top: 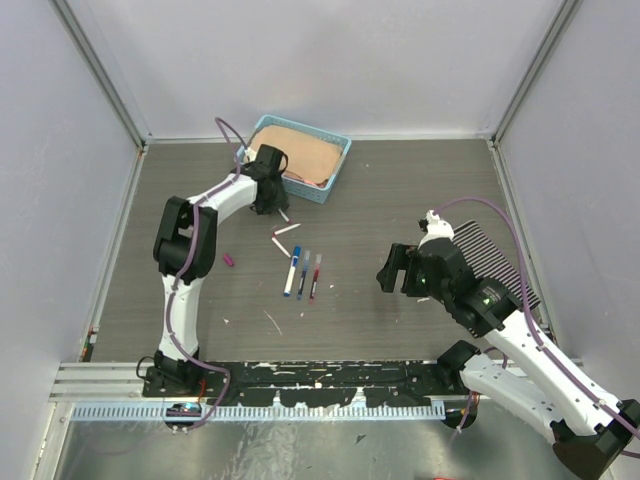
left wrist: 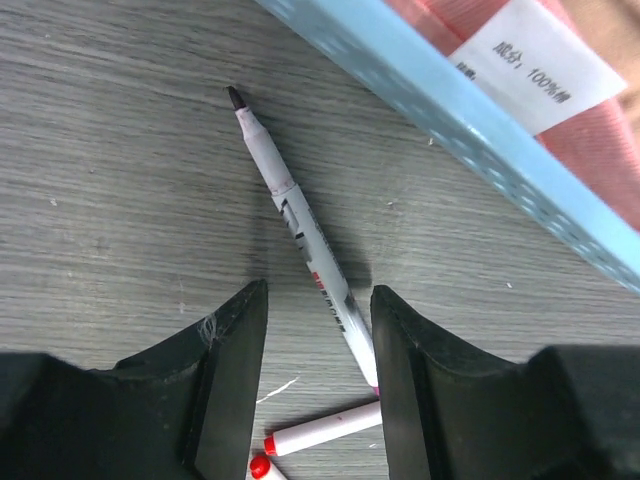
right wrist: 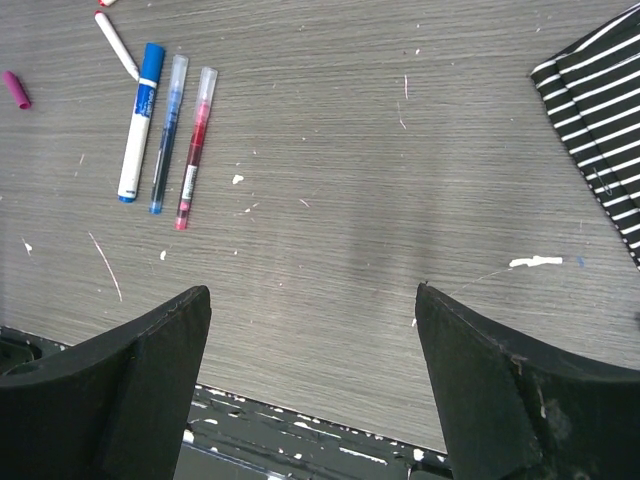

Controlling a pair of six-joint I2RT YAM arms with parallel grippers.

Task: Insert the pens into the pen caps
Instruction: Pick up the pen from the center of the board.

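Observation:
An uncapped pen [left wrist: 300,225] with a white barrel and a dark tip lies on the table beside the basket. My left gripper [left wrist: 318,300] hangs open over its rear end, the barrel running close to the right finger [left wrist: 400,380]. Two short white pens with red ends [left wrist: 320,430] lie just in front. In the top view the left gripper [top: 272,205] is near the basket. Three pens wearing pen caps, blue [right wrist: 138,120], dark blue [right wrist: 168,130] and red [right wrist: 195,145], lie side by side. A loose magenta cap [right wrist: 15,88] lies left of them. My right gripper [right wrist: 315,300] is open over bare table.
A light blue basket [top: 335,170] holding pink cloth stands at the back, its wall [left wrist: 450,120] close to the left gripper. A black-and-white striped cloth [top: 500,255] lies at the right, behind the right arm. A black rail [top: 320,380] runs along the near edge.

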